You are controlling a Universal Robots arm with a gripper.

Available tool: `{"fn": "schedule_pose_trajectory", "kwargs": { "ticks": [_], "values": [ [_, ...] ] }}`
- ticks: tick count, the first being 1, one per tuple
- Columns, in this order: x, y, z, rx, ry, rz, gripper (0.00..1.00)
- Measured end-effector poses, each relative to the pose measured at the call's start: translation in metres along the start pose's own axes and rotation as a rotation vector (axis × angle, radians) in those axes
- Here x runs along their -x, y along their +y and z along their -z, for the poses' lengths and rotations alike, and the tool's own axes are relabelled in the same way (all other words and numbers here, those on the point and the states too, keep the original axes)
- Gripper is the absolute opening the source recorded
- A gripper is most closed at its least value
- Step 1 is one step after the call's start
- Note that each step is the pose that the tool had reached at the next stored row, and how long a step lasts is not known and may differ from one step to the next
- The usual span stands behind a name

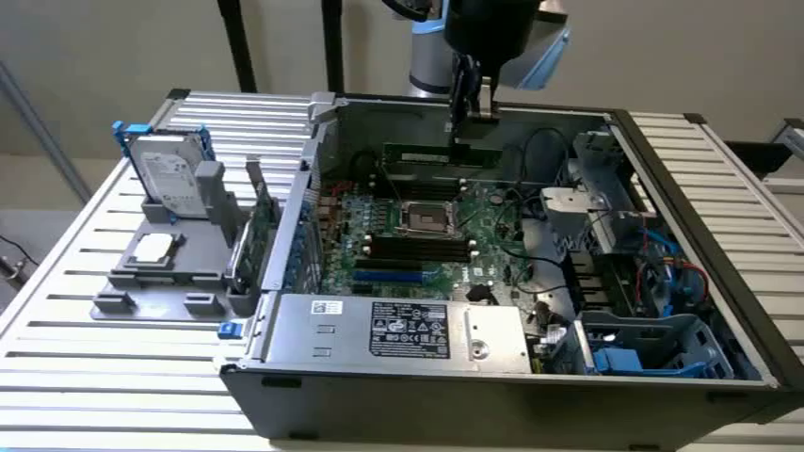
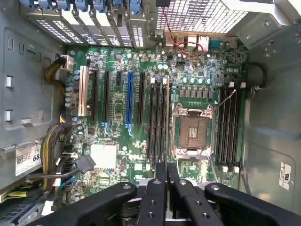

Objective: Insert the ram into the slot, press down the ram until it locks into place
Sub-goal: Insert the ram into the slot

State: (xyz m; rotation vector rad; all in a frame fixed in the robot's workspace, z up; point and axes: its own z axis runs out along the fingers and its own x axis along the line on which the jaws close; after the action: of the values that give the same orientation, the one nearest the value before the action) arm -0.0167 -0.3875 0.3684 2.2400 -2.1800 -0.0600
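Note:
In the exterior view my gripper [image 1: 473, 127] reaches down into the open computer case, shut on the ram [image 1: 421, 153]. The ram is a long green stick held level above the far part of the motherboard [image 1: 484, 221]. From the wrist camera the two black fingers [image 2: 161, 176] are pressed close together, and the stick between them is hidden edge-on. Beyond them lies a bank of parallel black slots [image 2: 160, 122], all bare. A second bank of black slots [image 2: 228, 127] sits on the other side of the silver CPU socket [image 2: 193, 129]. The near slots [image 1: 409, 247] lie in front of the CPU socket [image 1: 427, 219].
A blue slot [image 2: 130, 96] and black expansion slots lie beside the memory banks. Cable bundles [image 2: 54, 150] run along one case wall. The power supply [image 1: 395, 330] fills the case front and drive cages [image 1: 628, 273] the exterior view's right. A grey fixture with a hard drive [image 1: 169, 179] stands outside the case.

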Motion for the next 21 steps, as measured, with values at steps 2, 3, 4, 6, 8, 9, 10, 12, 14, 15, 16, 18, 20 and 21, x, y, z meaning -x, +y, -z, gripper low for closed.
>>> {"fn": "schedule_pose_trajectory", "kwargs": {
  "ticks": [2, 3, 4, 6, 8, 9, 10, 12, 14, 15, 16, 18, 20, 21],
  "values": [
    [0.000, 0.0000, 0.0000, 0.0000, 0.0000, 0.000, 0.13],
    [0.000, 0.0000, 0.0000, 0.0000, 0.0000, 0.000, 0.13],
    [0.000, 0.0000, 0.0000, 0.0000, 0.0000, 0.000, 0.13],
    [0.000, 0.0000, 0.0000, 0.0000, 0.0000, 0.000, 0.13],
    [0.000, 0.0000, 0.0000, 0.0000, 0.0000, 0.000, 0.13],
    [0.000, 0.0000, 0.0000, 0.0000, 0.0000, 0.000, 0.13],
    [0.000, 0.0000, 0.0000, 0.0000, 0.0000, 0.000, 0.13],
    [0.000, 0.0008, -0.0008, -0.0008, 0.0001, 0.000, 0.13],
    [0.000, 0.0023, -0.0043, -0.0010, 0.0002, 0.000, 0.13],
    [0.000, 0.0037, -0.0062, -0.0010, 0.0003, 0.000, 0.13],
    [0.000, 0.0053, -0.0081, -0.0011, 0.0004, 0.000, 0.13],
    [0.001, 0.0092, -0.0120, -0.0013, 0.0016, 0.000, 0.13],
    [0.001, 0.0123, -0.0157, -0.0020, 0.0025, 0.000, 0.13],
    [0.002, 0.0134, -0.0176, -0.0027, 0.0028, 0.000, 0.13]
  ]
}}
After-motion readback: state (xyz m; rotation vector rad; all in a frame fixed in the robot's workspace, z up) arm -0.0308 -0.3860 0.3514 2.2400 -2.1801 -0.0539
